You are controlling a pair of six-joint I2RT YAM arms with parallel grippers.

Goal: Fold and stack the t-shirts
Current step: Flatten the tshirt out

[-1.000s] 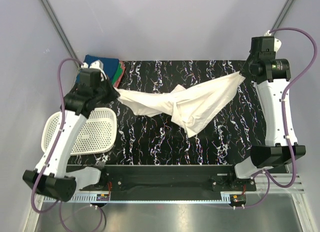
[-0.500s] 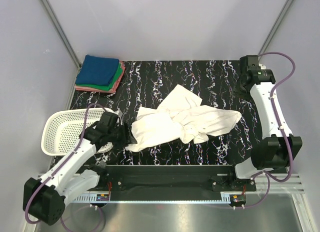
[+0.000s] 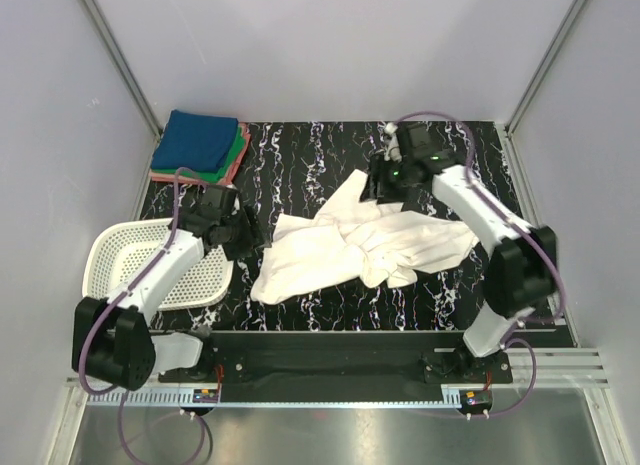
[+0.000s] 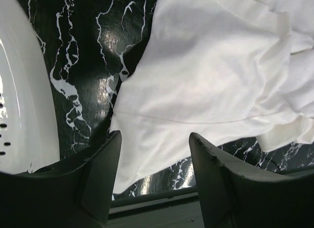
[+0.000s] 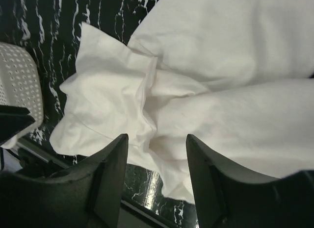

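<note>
A white t-shirt (image 3: 345,247) lies crumpled and loose in the middle of the black marbled table (image 3: 300,145). Folded t-shirts, blue on top of green and red, form a stack (image 3: 200,143) at the back left corner. My left gripper (image 3: 247,240) hovers open at the white shirt's left edge; in the left wrist view the white shirt (image 4: 211,76) lies beyond the open left gripper (image 4: 155,137), apart from its fingers. My right gripper (image 3: 386,183) hangs open over the shirt's far side; the right wrist view shows folds of the white shirt (image 5: 221,115) under the empty right gripper (image 5: 157,137).
A white mesh basket (image 3: 130,270) sits at the front left, right next to my left arm; its rim shows as the basket (image 4: 24,115) and the basket (image 5: 19,86) in both wrist views. Grey walls close in the table on three sides.
Both grippers have opened and let the stretched white shirt drop onto the table. The left gripper swung back near its left edge; the right arm swung in from the back right corner over the shirt.
</note>
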